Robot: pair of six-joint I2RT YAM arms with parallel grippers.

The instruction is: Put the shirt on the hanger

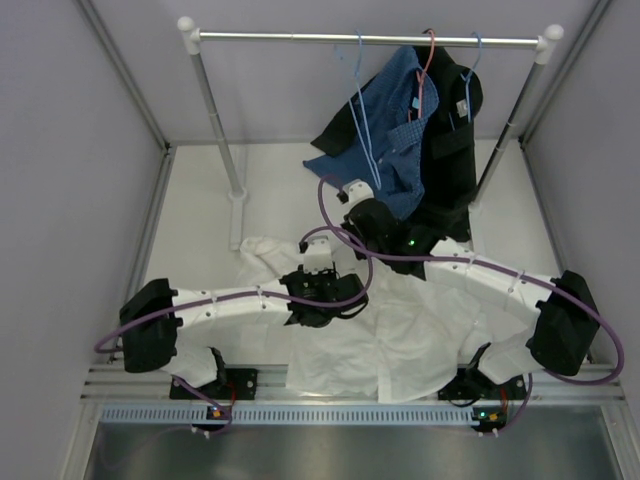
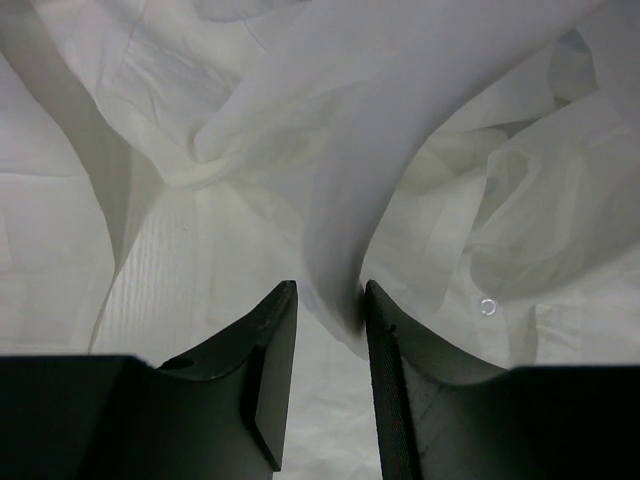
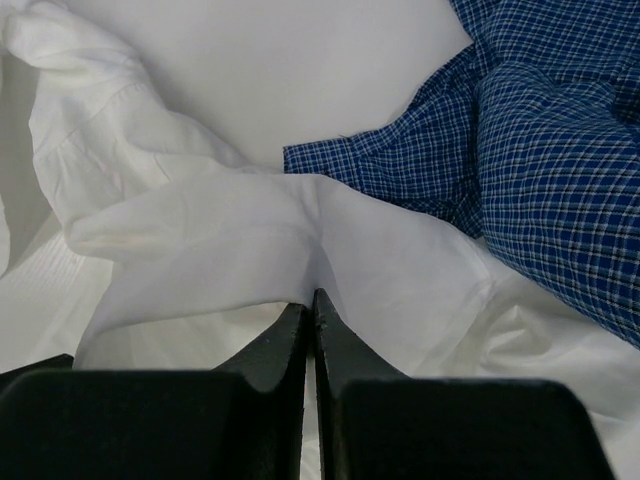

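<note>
The white shirt [image 1: 410,340] lies crumpled on the table in front of the arms. My right gripper [image 1: 352,203] is at the shirt's far edge, just below the checked shirt. In the right wrist view it [image 3: 311,298] is shut on a raised fold of the white shirt [image 3: 200,230]. My left gripper [image 1: 318,268] hovers over the shirt's left part. In the left wrist view its jaws [image 2: 330,290] stand apart with a lifted fold of the white shirt [image 2: 340,200] between them, touching the right finger [image 2: 385,330]. The thin light-blue hanger [image 1: 362,120] hangs empty from the rail.
A clothes rack [image 1: 365,39] stands at the back on two slanted posts. A blue checked shirt [image 1: 400,130] on a red hanger and a black garment [image 1: 450,150] on a blue hanger hang beside the light-blue hanger. The checked shirt [image 3: 560,150] hangs close to my right gripper.
</note>
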